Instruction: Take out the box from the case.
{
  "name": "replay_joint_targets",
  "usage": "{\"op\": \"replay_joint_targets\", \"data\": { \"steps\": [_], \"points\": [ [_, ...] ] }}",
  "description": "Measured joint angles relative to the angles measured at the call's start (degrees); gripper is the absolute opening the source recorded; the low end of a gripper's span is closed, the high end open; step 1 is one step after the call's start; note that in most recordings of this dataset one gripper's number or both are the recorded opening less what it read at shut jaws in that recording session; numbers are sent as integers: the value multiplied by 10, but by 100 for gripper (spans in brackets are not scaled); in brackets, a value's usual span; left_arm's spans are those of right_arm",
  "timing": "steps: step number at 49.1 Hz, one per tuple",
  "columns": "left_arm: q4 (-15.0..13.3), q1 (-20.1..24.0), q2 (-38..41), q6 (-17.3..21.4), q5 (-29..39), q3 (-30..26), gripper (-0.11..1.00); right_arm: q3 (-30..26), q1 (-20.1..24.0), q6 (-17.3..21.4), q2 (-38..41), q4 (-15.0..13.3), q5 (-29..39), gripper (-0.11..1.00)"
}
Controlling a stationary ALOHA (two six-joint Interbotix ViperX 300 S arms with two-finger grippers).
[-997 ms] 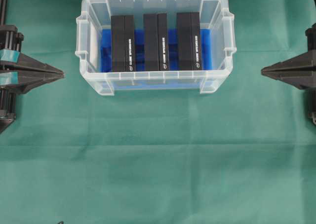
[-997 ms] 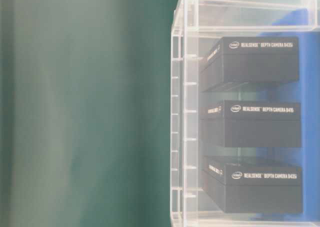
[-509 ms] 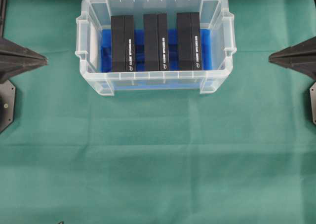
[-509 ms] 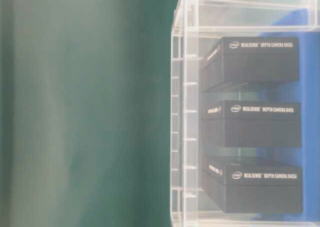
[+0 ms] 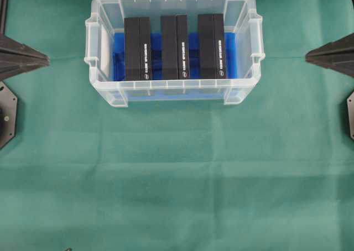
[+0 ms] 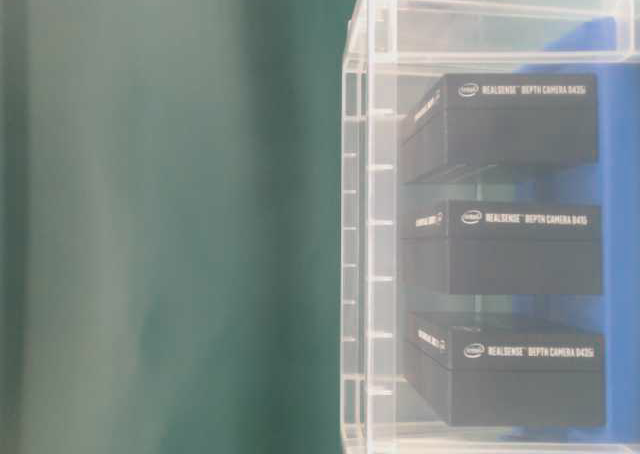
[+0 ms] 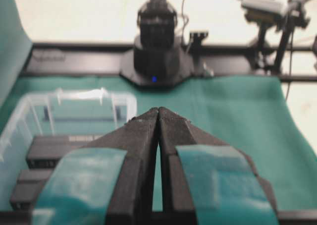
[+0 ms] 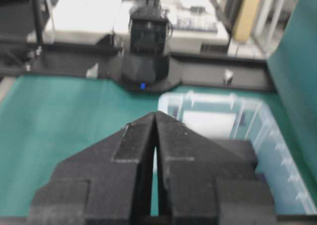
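Case wholly in the overhead frame, boxes not cropped.

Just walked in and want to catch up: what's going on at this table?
Nothing is being handled yet. Three black boxes stand side by side in the clear case, on its blue lining. The left gripper and right gripper hang at the table's edges, fingers shut and empty, away from the case.

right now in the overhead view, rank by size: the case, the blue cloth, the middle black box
1. case, largest.
2. blue cloth, inside the case, mostly hidden by boxes.
3. middle black box, smallest; all three boxes look alike.
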Motion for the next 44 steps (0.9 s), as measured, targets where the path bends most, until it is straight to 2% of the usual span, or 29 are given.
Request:
{"op": "replay_joint_targets", "data": {
  "steps": [4,10,21,32,44],
  "points": [
    [-1,-4,0,-4,20,-2,1,-12,0,16,7,0,47,0],
    [-2,-10,0,-37,78,-17,1,-40,0,51,16,1,138,0],
    [-3,-20,12,-89,250,-62,1,-104,0,90,55,0,341,0],
    [-3,-22,48,-94,424,-112,1,-155,0,105,117,-1,509,0],
    [-2,-33,91,-94,583,-158,1,-175,0,156,154,-2,671,0]
  ]
}}
